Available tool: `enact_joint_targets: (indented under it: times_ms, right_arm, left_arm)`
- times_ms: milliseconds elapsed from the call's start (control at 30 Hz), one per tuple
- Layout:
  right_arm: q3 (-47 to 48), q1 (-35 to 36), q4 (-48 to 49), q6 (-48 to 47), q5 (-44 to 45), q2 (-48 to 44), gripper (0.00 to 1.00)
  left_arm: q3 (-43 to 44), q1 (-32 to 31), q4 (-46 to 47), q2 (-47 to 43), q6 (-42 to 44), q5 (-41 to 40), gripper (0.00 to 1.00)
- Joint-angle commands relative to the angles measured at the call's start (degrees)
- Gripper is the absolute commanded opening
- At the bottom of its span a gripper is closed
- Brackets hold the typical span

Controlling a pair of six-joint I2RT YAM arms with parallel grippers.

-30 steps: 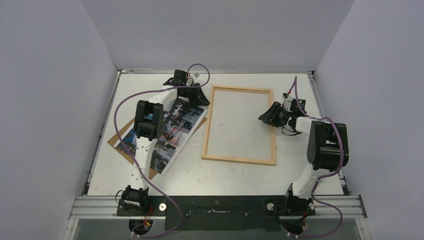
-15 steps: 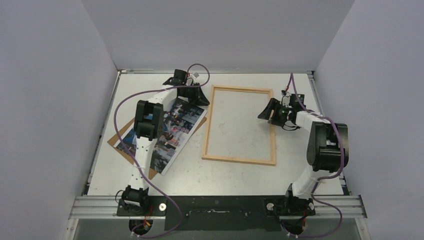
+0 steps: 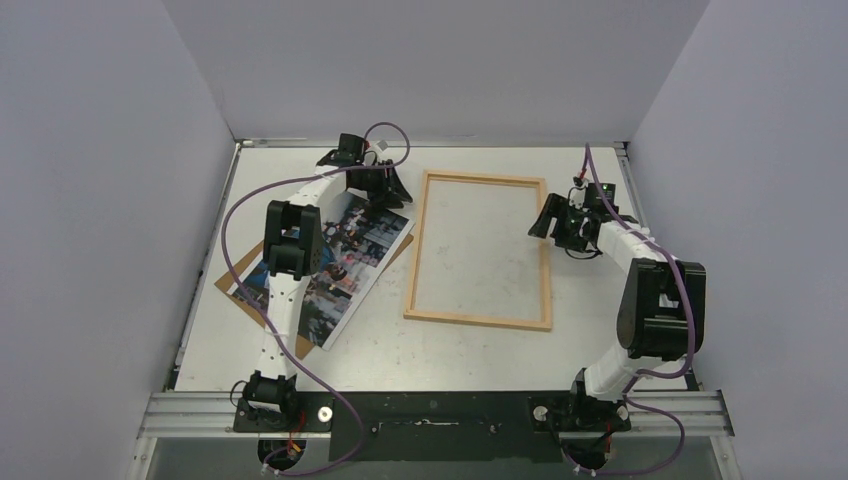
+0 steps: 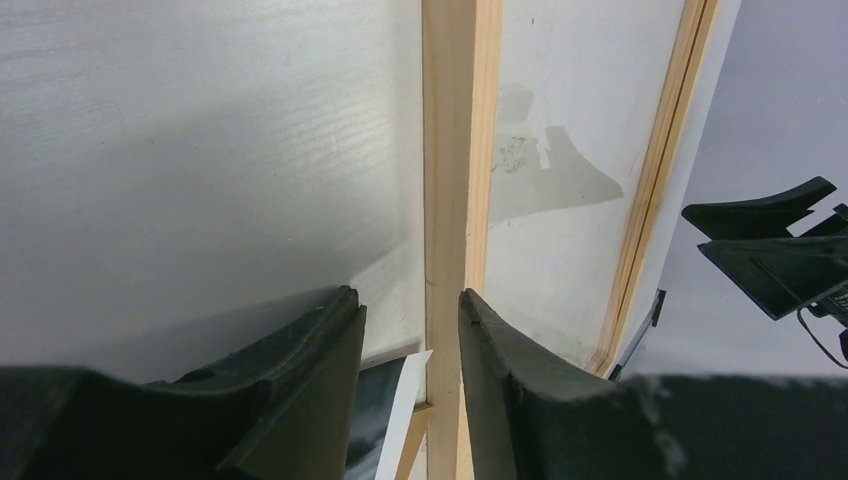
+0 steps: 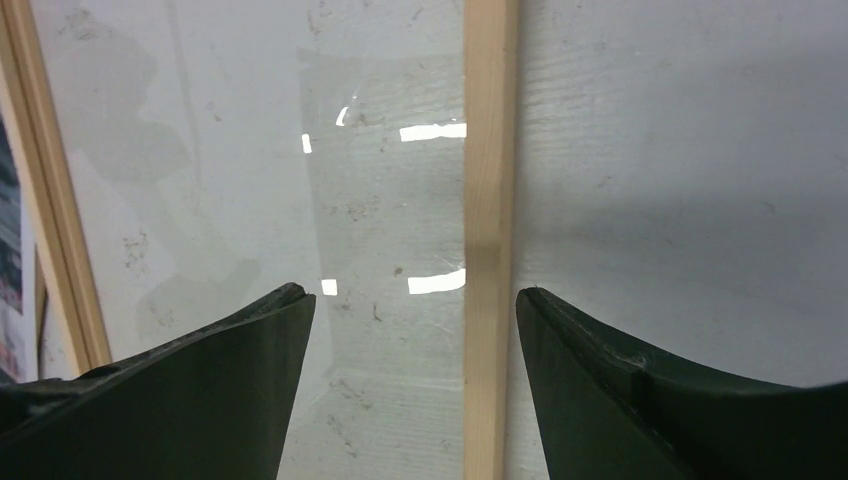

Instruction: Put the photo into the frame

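Two arms have shifted in the overhead view. The right gripper [image 3: 548, 215] has swung outward to the right bar of the frame [image 3: 478, 320], and the left gripper [image 3: 383, 186] has edged toward the far corner of the photo [image 3: 340, 265]. The photo lies unmoved on a brown board [image 3: 226, 281] left of the frame, so insertion looks unstarted.

From the left wrist, the jaws are narrowly parted and empty, low over the frame [image 4: 455, 150] beside the photo [image 4: 408, 400].

From the right wrist, the jaws gape wide astride the frame [image 5: 488, 150], gripping nothing.
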Motion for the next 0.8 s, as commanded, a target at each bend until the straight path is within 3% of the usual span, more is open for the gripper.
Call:
enact_joint_targets:
  times_ms: [0, 233, 367, 600, 767]
  right_arm:
    - [2.0, -0.1, -2.4, -1.6, 7.8, -1.6, 0.75]
    - [1.3, 1.1, -4.1, -1.9, 8.8, 0.6, 0.74]
    - [2.2, 1.9, -6.1, -3.0, 7.1, 2.9, 0.67]
    - [2.0, 3.9, -6.1, -1.9, 7.0, 5.4, 0.57]
    - [1.0, 4.5, -1.3, 0.3, -0.4, 6.2, 0.58]
  left_arm:
    - [1.6, -0.5, 1.5, -0.1, -0.5, 0.9, 0.4]
    - [1.2, -2.3, 1.1, 0.1, -0.6, -0.1, 0.45]
    - [2.7, -3.0, -3.7, 1.0, -1.6, -4.2, 0.47]
    - [4.7, -3.5, -5.0, 1.8, -3.2, -4.2, 0.47]
    - [5.1, -3.7, -5.4, 2.2, -4.0, -2.6, 0.47]
